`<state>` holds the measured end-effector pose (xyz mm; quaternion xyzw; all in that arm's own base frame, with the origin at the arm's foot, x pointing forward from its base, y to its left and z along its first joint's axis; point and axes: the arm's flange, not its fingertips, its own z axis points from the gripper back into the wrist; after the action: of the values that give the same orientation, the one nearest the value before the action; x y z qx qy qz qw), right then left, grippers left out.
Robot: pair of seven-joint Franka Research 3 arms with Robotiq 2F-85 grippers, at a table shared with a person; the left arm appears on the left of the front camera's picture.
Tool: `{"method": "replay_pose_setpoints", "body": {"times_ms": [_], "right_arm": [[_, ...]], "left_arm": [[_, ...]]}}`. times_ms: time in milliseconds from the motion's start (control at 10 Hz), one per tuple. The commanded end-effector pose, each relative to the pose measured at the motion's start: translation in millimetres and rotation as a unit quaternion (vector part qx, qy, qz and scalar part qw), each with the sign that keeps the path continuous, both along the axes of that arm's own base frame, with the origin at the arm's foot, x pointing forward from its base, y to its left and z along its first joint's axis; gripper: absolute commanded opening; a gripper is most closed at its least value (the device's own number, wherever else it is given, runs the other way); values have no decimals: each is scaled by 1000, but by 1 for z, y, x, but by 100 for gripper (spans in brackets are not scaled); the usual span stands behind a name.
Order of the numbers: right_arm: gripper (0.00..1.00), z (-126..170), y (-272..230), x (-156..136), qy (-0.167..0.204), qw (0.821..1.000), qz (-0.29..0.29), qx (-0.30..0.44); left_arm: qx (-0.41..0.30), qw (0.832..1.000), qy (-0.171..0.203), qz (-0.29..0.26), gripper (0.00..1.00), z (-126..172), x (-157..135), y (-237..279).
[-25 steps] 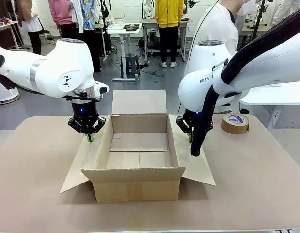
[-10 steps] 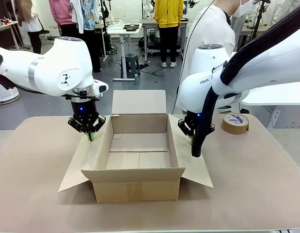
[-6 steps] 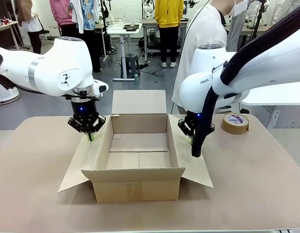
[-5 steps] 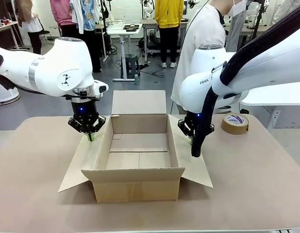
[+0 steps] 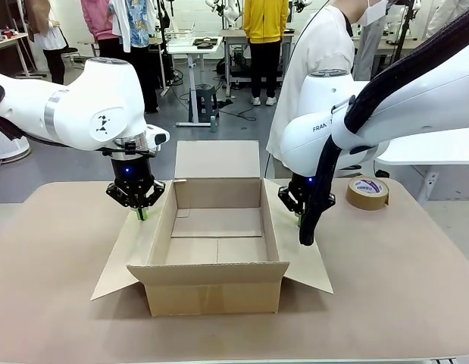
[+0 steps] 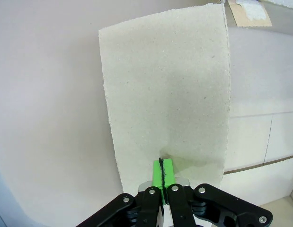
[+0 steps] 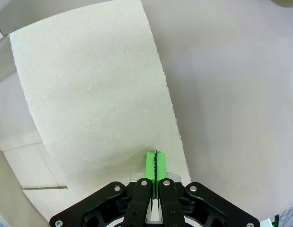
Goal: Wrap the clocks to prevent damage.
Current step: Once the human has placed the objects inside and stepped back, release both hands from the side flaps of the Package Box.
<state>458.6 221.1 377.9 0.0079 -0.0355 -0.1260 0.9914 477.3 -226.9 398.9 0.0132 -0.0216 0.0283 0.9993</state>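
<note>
An open, empty cardboard box (image 5: 211,287) stands in the middle of the table. My left gripper (image 5: 141,214) is shut, its green tips resting on the box's left side flap (image 5: 126,258). The left wrist view has that gripper (image 6: 162,166) with pads pressed together on the pale flap (image 6: 170,85). My right gripper (image 5: 298,218) is likewise shut, tips down on the right side flap (image 5: 308,262). Its wrist view shows the gripper (image 7: 155,161) closed on the flap's surface (image 7: 94,80). The bubble-wrapped clocks are out of view.
A brown tape roll (image 5: 367,192) lies on the table (image 5: 52,303) at the far right. A person in white (image 5: 319,45) stands behind the far right edge. The box's rear flap (image 5: 217,159) stands upright.
Both grippers stay shut on the side flaps, which now lie a little flatter. The person in white behind the table has shifted to the left.
</note>
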Motion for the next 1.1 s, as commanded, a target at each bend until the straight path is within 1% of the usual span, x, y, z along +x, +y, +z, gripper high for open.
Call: {"method": "replay_pose_setpoints", "body": {"times_ms": [0, 1000], "right_arm": [[1, 0, 1, -1, -1, 1000, -3, 1], [1, 0, 1, -1, -1, 1000, -3, 1]], "left_arm": [[5, 1000, -1, -3, 0, -1, 0, 0], [5, 1000, -1, -3, 0, -1, 0, 0]]}}
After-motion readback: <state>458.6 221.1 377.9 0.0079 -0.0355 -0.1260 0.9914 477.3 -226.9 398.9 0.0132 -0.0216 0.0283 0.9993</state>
